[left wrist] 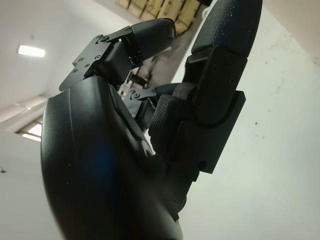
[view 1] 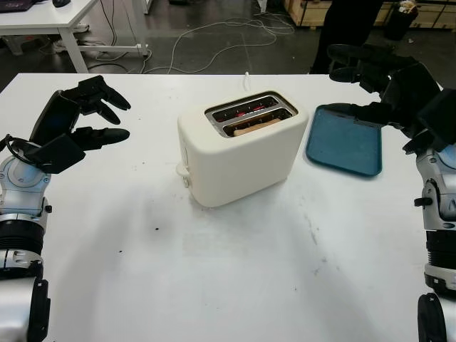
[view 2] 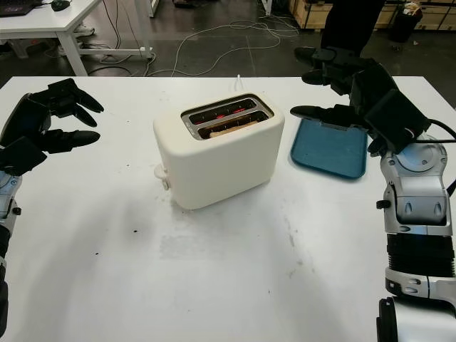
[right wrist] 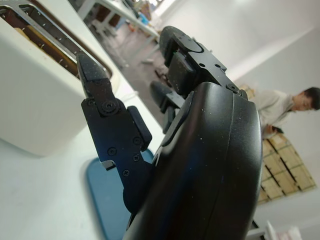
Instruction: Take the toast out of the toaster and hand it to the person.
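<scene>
A cream toaster [view 1: 239, 153] stands in the middle of the white table [view 1: 235, 285], with a slice of toast [view 1: 251, 126] low in its nearer slot. My left hand [view 1: 96, 114] hovers open above the table at the left, well apart from the toaster. To the right of the toaster my right hand [view 1: 356, 82] is raised and open, over the blue tray [view 1: 345, 142]. A person in dark clothes [view 1: 349, 28] stands beyond the far edge of the table. In the right wrist view the toaster [right wrist: 35, 95] sits just past my fingers [right wrist: 107, 125].
The blue tray lies flat to the right of the toaster. Cables [view 1: 214, 32] trail over the dark floor behind the table, and another white table [view 1: 50, 18] stands at the back left. Wooden crates [view 1: 313, 11] line the back right.
</scene>
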### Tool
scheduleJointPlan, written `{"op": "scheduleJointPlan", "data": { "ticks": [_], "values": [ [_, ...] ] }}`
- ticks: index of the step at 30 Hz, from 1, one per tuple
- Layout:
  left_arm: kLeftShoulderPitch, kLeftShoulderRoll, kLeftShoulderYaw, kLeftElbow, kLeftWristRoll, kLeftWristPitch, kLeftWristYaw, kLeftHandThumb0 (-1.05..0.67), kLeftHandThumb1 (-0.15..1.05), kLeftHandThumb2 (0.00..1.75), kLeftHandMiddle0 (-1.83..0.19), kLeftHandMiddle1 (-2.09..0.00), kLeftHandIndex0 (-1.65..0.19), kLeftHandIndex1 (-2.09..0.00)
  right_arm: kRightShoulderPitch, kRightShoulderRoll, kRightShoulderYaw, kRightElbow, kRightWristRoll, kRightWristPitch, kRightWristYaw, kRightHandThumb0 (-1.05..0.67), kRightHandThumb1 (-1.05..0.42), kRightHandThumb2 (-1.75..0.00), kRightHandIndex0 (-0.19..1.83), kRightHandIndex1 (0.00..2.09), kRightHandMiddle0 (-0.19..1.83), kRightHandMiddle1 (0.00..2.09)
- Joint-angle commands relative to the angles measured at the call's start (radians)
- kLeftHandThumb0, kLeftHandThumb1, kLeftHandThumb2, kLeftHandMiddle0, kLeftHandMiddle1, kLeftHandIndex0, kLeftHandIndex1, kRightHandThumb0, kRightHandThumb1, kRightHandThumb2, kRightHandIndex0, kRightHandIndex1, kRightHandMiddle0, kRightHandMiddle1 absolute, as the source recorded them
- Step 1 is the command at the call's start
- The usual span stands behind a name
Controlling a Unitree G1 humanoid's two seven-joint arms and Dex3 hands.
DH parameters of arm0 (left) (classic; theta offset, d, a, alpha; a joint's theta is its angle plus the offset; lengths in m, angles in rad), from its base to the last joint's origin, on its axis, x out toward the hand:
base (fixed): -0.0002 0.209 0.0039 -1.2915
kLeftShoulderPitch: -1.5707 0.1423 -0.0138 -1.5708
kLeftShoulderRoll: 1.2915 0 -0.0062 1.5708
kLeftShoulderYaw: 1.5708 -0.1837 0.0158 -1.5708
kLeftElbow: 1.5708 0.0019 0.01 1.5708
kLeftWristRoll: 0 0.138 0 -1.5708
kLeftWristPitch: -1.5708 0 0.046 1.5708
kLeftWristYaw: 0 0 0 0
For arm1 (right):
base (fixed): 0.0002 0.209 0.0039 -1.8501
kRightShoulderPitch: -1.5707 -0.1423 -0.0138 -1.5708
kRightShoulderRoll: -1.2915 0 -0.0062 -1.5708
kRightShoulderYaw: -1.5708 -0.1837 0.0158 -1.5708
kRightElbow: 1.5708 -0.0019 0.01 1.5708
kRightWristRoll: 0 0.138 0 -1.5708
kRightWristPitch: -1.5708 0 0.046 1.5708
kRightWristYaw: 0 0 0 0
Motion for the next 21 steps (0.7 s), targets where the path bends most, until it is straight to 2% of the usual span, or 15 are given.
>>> {"op": "scheduleJointPlan", "data": {
  "ticks": [1, 21],
  "values": [
    [-0.001, 0.002, 0.005, -0.009, -0.013, 0.001, 0.002, -1.05, 0.92, 0.09, -0.54, -1.34, -0.43, -1.24, 0.001, -0.006, -0.003, -0.019, 0.004, 0.019, -0.003, -0.24, -0.71, 0.00, 0.16, 0.84, 0.58, 0.00],
    [-0.003, -0.001, 0.006, -0.014, -0.019, 0.011, 0.002, -1.05, 0.92, 0.08, -0.54, -1.33, -0.44, -1.22, -0.002, -0.007, -0.002, -0.016, -0.001, 0.009, -0.005, -0.27, -0.70, 0.00, 0.18, 0.84, 0.59, 0.00]
  ]
}}
